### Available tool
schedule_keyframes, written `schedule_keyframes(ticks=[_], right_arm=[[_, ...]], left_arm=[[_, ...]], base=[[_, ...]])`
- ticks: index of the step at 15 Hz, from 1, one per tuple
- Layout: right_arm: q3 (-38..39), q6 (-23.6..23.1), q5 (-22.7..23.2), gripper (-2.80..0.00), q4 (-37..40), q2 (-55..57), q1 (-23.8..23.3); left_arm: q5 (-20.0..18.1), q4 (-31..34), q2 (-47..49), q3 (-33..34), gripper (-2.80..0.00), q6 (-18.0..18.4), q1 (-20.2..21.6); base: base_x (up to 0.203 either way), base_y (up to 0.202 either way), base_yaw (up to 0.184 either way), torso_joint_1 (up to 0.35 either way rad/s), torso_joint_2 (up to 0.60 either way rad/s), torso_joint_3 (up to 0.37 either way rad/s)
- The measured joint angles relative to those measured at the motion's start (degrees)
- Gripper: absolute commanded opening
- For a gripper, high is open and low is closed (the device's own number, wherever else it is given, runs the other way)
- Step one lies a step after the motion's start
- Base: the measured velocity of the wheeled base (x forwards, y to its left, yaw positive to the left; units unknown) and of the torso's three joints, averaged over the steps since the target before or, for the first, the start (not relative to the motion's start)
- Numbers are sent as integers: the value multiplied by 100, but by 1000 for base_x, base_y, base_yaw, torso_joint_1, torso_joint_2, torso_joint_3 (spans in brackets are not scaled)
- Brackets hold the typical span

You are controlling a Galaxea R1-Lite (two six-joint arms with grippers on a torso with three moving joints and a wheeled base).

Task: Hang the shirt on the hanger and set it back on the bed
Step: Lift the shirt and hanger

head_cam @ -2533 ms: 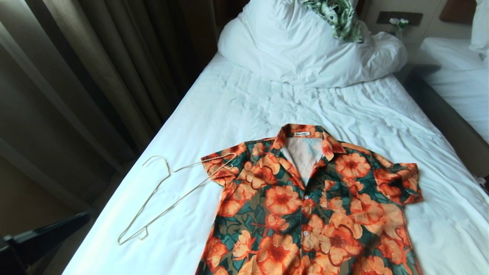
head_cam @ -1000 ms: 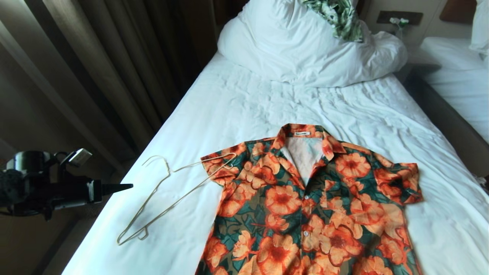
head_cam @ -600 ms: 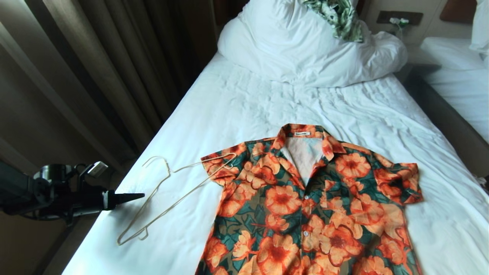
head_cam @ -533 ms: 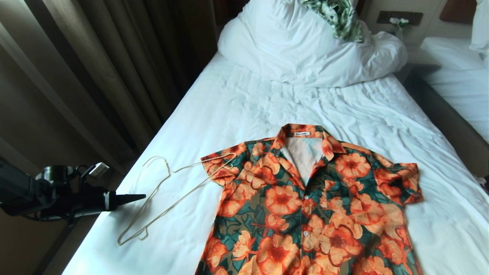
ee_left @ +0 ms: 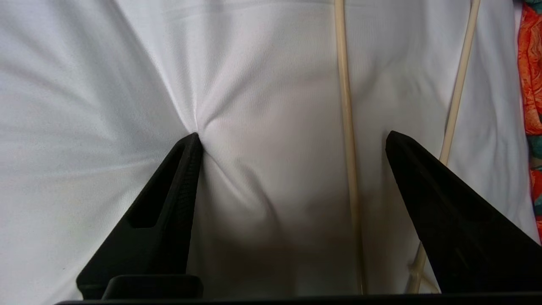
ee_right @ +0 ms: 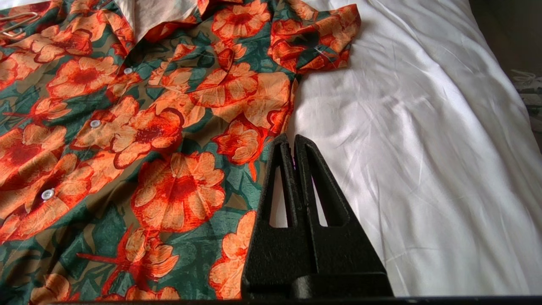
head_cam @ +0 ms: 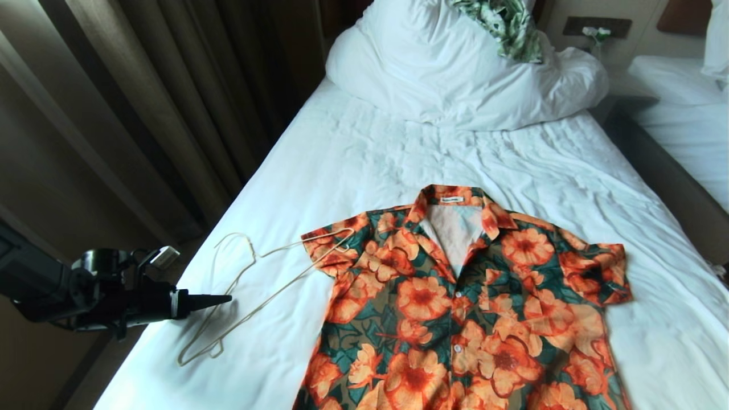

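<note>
The shirt [head_cam: 455, 307], with big orange flowers on dark green, lies flat and face up on the bed [head_cam: 398, 159]. The thin cream hanger [head_cam: 250, 296] lies on the sheet to its left, one tip resting on the shirt's sleeve. My left gripper [head_cam: 228, 298] reaches in low from the left, over the hanger's lower part. In the left wrist view the left gripper [ee_left: 293, 134] is open just above the sheet. One hanger wire [ee_left: 345, 106] runs between its fingers, untouched. My right gripper [ee_right: 291, 139] hovers shut above the shirt's [ee_right: 148, 127] right edge, holding nothing.
A bunched white duvet and pillow [head_cam: 455, 68] fill the head of the bed, with a green-and-white leafy cloth [head_cam: 507, 23] on top. Dark curtains [head_cam: 142, 114] hang along the left side. A second white bed [head_cam: 683, 114] stands to the right, past a dark gap.
My left arm has come into view from the left and moved right and down, over the bed's edge to the hanger. Shirt and hanger have stayed put.
</note>
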Motion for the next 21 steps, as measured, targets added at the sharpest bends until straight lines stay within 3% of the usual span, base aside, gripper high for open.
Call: schedule_keyframes(ticks=[7, 10, 14, 16, 21], right_arm=[[0, 0, -1, -280, 0, 0, 0], [0, 0, 0, -280, -2, 0, 0], [0, -1, 0, -280, 0, 0, -2], [0, -2, 2, -280, -9, 0, -1], [0, 0, -2, -280, 2, 0, 0]], left_arm=[[163, 153, -9, -98, 0, 3, -442], [-5, 940, -18, -522, 0, -5, -505], [-421, 2595, -100, -1281, 0, 0, -538], [-532, 3413, -93, -1537, 0, -12, -761], [-512, 3612, 3, -1868, 0, -56, -695]], base=[[0, 0, 0, 0, 0, 0], [0, 0, 0, 0, 0, 0], [0, 0, 0, 0, 0, 0], [0, 0, 0, 0, 0, 0], [0, 0, 0, 0, 0, 0]])
